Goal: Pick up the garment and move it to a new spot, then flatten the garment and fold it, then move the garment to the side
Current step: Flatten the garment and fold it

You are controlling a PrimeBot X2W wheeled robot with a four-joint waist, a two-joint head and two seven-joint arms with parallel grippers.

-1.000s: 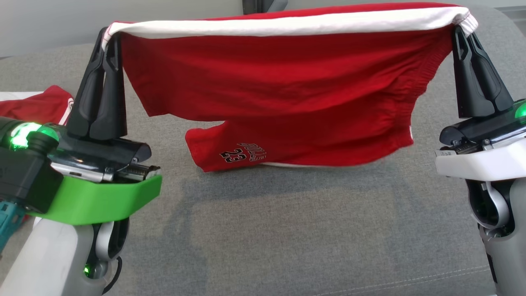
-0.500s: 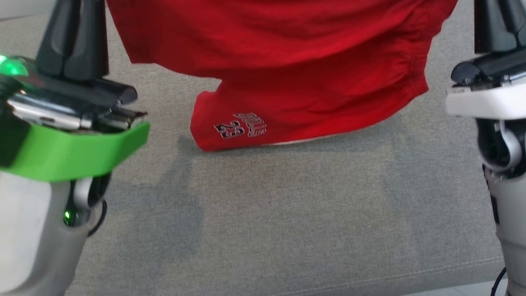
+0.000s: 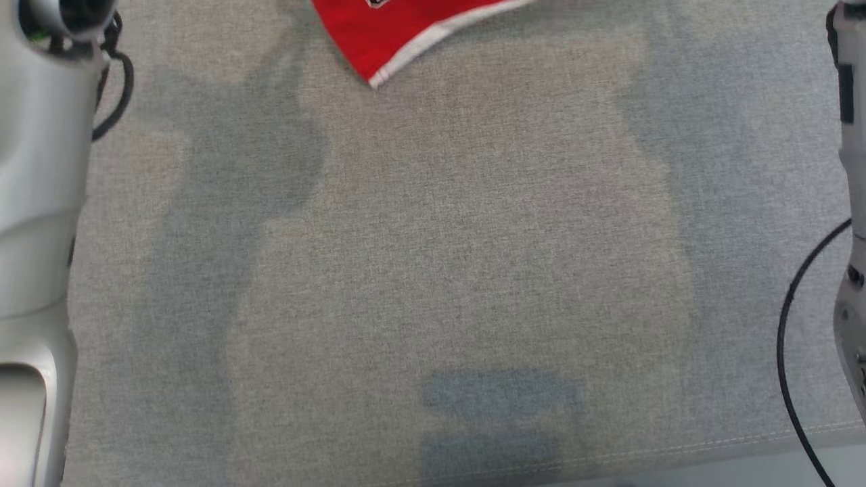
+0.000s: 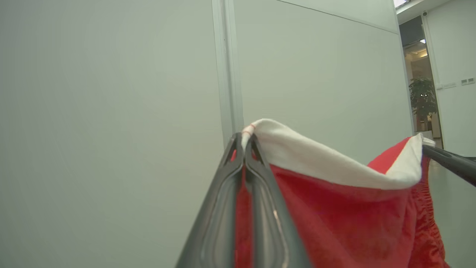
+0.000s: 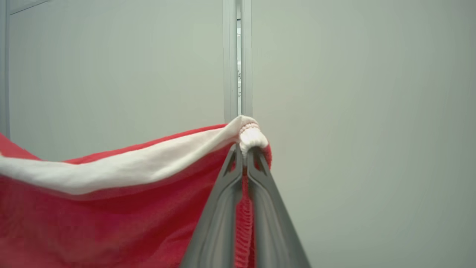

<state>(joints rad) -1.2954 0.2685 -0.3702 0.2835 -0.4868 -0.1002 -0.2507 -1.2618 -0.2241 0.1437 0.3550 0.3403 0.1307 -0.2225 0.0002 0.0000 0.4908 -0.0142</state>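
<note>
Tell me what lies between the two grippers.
The red garment spans from the left gripper to the right gripper, seen in both wrist views.

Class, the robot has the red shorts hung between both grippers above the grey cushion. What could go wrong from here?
1. The left gripper and right gripper each pinch just a corner of the red shorts at the white band; a tug apart could pull the cloth free.
2. A low hem corner hangs near the grey cushion; it may drag or bunch when laid down.
</note>
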